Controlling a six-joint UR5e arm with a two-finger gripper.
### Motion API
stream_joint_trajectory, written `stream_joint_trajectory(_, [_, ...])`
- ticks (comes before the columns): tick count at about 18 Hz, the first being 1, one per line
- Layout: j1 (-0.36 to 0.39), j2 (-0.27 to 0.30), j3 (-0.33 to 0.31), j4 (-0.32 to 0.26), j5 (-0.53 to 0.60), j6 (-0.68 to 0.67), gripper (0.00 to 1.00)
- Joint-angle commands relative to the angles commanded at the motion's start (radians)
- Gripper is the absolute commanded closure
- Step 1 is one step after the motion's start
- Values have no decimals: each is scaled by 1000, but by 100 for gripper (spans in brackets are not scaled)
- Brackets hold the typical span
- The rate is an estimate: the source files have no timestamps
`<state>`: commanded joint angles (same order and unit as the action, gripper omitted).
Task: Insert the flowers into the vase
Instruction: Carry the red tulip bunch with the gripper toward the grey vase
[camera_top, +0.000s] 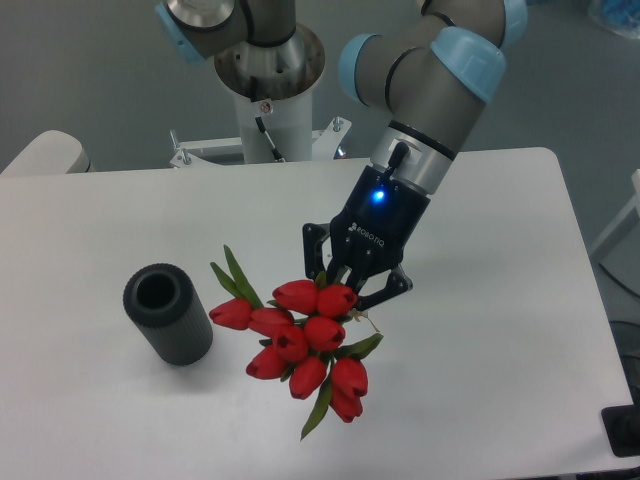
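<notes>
The flowers, a bunch of red tulip buds with a few green leaves, hang in front of my gripper near the table's middle front. The buds hide the stems and the fingertips. The fingers look closed around the bunch behind the top buds. The vase, a dark ribbed cylinder with a round hole on top, stands upright on the white table, to the left of the flowers and apart from them.
The arm's white base column stands at the table's back edge. The table's right edge runs near x 600, its front edge along the bottom. A pale rounded object sits past the back left corner.
</notes>
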<state>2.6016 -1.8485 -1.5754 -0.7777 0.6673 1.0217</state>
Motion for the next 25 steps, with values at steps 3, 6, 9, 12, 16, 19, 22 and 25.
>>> stream_joint_trajectory(3, [-8, 8, 6, 0, 2, -21, 82])
stream_joint_trajectory(6, [-11, 18, 8, 3, 0, -49, 82])
stream_joint_trajectory(9, [-12, 20, 11, 6, -3, -74, 82])
stream_joint_trajectory(12, [-23, 35, 8, 8, -37, -84, 82])
stream_joint_trajectory(16, [-18, 41, 2, 8, -184, -115, 83])
stream_joint_trajectory(19, [-21, 41, -2, 9, -293, -121, 83])
stream_joint_trajectory(22, [-15, 57, -23, 9, -411, -127, 83])
stream_joint_trajectory(25, [-6, 95, -84, 9, -505, -121, 83])
